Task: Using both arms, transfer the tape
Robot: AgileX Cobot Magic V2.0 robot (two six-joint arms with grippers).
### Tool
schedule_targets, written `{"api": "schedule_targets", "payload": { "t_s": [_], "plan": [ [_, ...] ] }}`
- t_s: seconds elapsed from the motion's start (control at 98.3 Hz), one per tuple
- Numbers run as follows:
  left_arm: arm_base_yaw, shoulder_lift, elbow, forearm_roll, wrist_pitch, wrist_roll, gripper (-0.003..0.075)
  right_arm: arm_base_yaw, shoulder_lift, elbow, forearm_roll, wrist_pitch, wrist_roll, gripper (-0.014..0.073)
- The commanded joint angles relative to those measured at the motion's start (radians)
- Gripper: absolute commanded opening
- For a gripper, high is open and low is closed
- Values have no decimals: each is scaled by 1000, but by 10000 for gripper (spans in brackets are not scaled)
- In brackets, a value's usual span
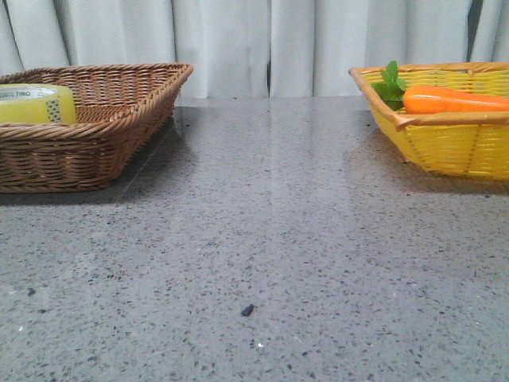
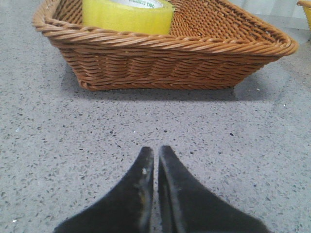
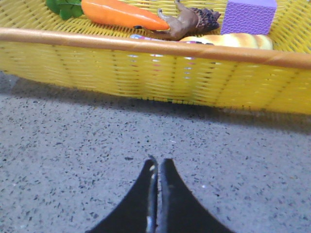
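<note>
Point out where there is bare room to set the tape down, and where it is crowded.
The grey table lies bare between the brown basket and the yellow basket, save a small dark speck. The yellow basket is crowded: carrot, brown toy, purple block. The brown basket holds only the tape, with bare weave beside it.

Looks like a staged lab setup from my feed: grey speckled stone tabletop (image 1: pixel 262 239), plain white curtain backdrop (image 1: pixel 262 40), brown woven wicker basket (image 1: pixel 103 135) and yellow plastic basket (image 3: pixel 146 73) ahead of my grippers.
</note>
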Motion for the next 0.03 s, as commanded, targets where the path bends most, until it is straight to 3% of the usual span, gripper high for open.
{"api": "schedule_targets", "payload": {
  "t_s": [0.0,0.02],
  "plan": [
    [3,-26,8,-15,-39,-11,-21,-4,-20,21,-5,-17,-8,-67],
    [3,-26,8,-15,-39,-11,-21,-4,-20,21,-5,-17,-8,-67]
  ]
}}
